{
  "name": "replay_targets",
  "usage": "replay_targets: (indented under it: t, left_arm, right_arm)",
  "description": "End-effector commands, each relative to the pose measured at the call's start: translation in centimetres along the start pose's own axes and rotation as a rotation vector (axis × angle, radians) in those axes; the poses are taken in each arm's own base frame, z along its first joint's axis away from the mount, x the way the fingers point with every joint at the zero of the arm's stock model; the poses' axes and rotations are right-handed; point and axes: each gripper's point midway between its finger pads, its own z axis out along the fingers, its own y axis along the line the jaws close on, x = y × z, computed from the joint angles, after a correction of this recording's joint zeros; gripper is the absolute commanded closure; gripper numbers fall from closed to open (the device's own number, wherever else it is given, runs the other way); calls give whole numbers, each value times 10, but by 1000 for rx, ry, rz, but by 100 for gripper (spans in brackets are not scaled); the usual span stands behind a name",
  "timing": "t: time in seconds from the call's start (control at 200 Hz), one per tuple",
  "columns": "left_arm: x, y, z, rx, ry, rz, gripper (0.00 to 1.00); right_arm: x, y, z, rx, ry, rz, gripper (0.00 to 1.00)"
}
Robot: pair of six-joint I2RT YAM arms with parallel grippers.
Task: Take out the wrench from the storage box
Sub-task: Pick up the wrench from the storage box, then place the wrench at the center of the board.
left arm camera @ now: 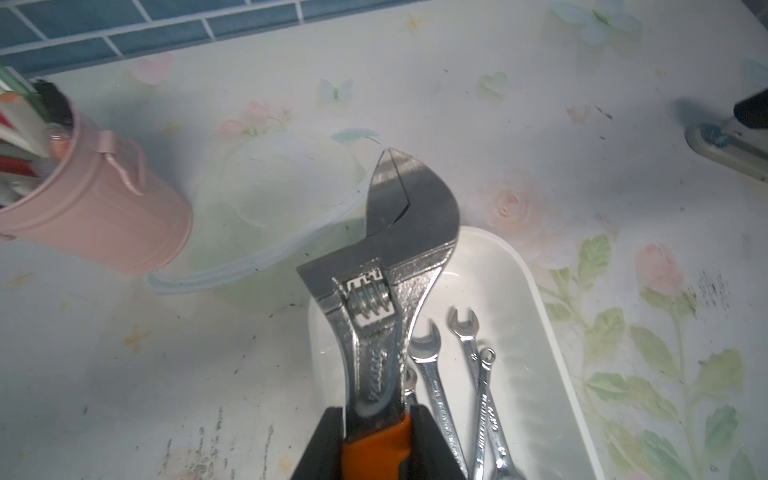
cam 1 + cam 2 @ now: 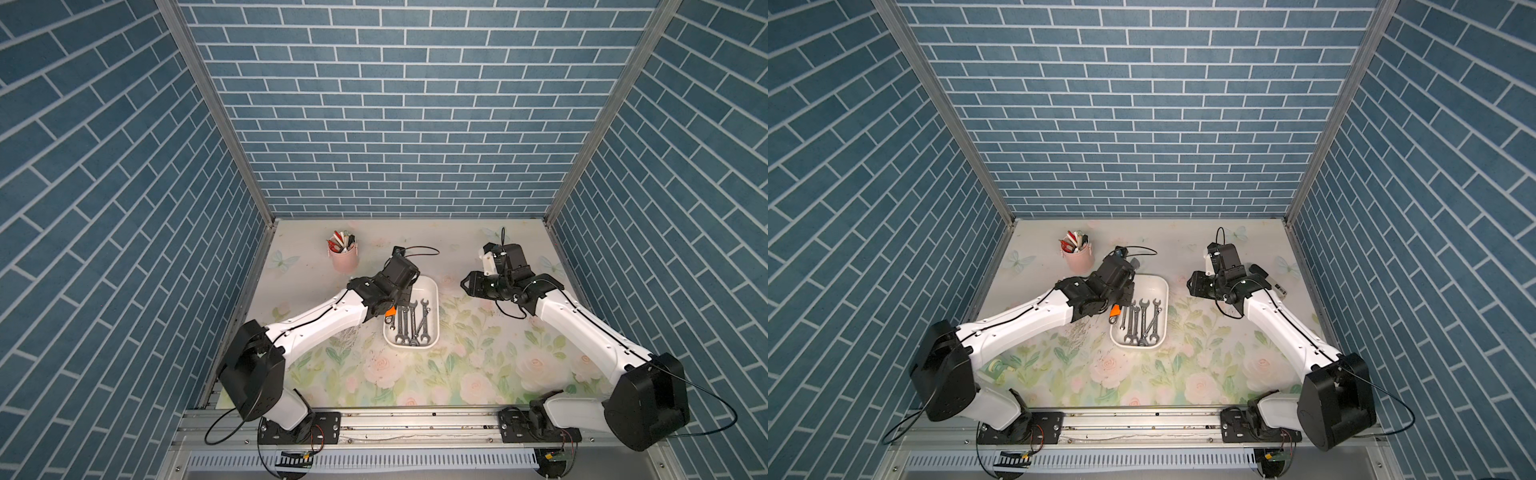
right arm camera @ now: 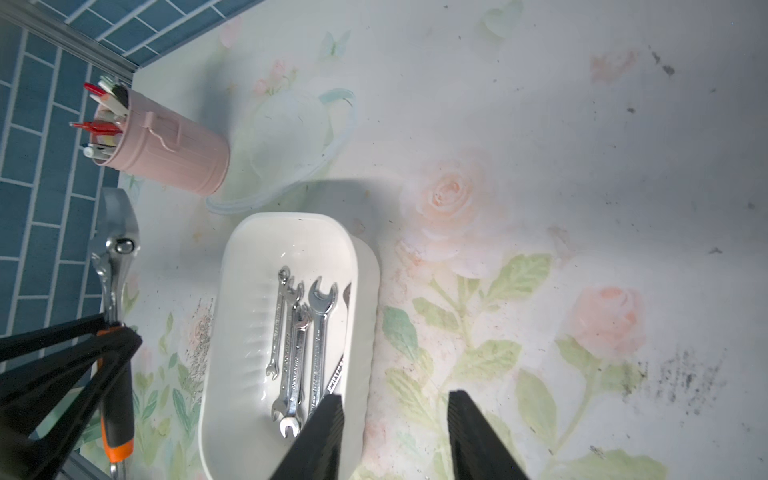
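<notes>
Left wrist: chrome, orange-gripped adjustable wrench (image 1: 374, 332)

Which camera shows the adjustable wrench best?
Left wrist: the adjustable wrench fills the frame, head and screw sharp, in the left claw. Right wrist shows it edge-on; both top views, little beyond its orange handle.

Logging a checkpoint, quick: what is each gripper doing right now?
Left gripper: closed on the orange-handled adjustable wrench.
Right gripper: open, holding nothing.
</notes>
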Motion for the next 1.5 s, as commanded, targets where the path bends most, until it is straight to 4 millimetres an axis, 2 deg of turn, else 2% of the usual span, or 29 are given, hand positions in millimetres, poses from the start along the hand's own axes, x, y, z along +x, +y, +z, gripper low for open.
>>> replay_targets:
  t: [0.0,0.15,0.26,0.52,0.795,0.965,1.15,1.295,1.495]
  left_arm:
    - [2,37,2,-80,-14,-69,86]
    - [23,70,15,-123,6,-129,86]
    - [41,85,28,-135,31,-175,85]
    - [80,88,57,-123,96,-196,85]
    - [105,92,72,-142,136,-207,83]
    - [112,93,74,-143,144,-215,78]
    - [117,93,73,-142,159,-216,61]
    - [113,93,68,-137,147,-222,50]
    - [102,85,51,-112,109,-228,44]
  right_arm:
    - [-2,8,-3,27,-3,12,56]
    - [2,28,6,6,20,-15,56]
    - [9,43,16,-1,53,-46,56]
    - [30,64,39,9,115,-86,56]
    - [43,74,52,16,164,-105,55]
    - [45,79,56,33,165,-115,54]
    - [50,86,61,39,180,-122,53]
    - [52,93,63,32,177,-132,53]
    - [53,95,70,40,190,-127,52]
